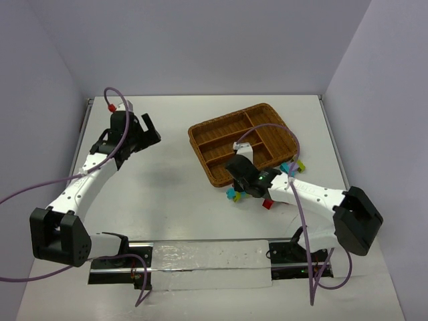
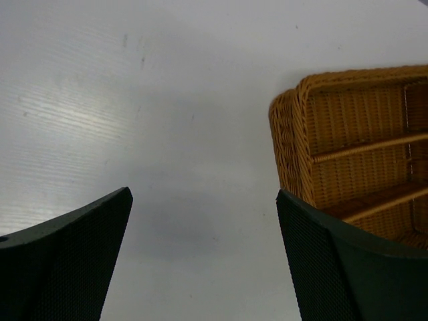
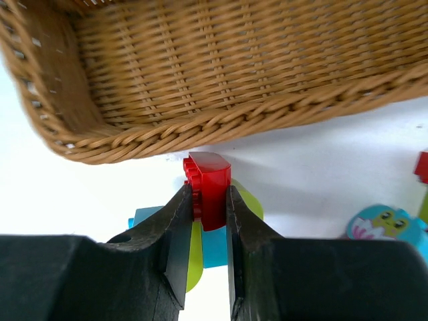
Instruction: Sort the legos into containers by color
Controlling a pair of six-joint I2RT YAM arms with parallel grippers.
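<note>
Our right claw (image 3: 204, 200) is shut narrow on a red lego (image 3: 208, 182). It pinches the brick between its two fingers, studded side against the left one, and the far part of the brick sticks out past the fingertips. We judge the brick light, rigid and hard-shelled, so it should neither deform nor crack under the squeeze. Its glossy plastic looks slick, though (the studs probably lend some bite), and a shallow hold could let it pivot or pop free, so we think a deeper pinch across the two broad faces is safest. Just ahead of the claw stands the outer wall of the wicker tray (image 3: 200, 127), and its woven rim must be cleared before the brick can drop into a slot. Beneath the claw, a cyan lego (image 3: 215, 249) and a yellow-green lego (image 3: 253, 200) lie on the tabletop (image 3: 314, 167), and we cannot tell whether they touch the fingers. Our left claw (image 2: 203, 194) hangs wide and empty, with the tray's corner ahead of it to the right.
</note>
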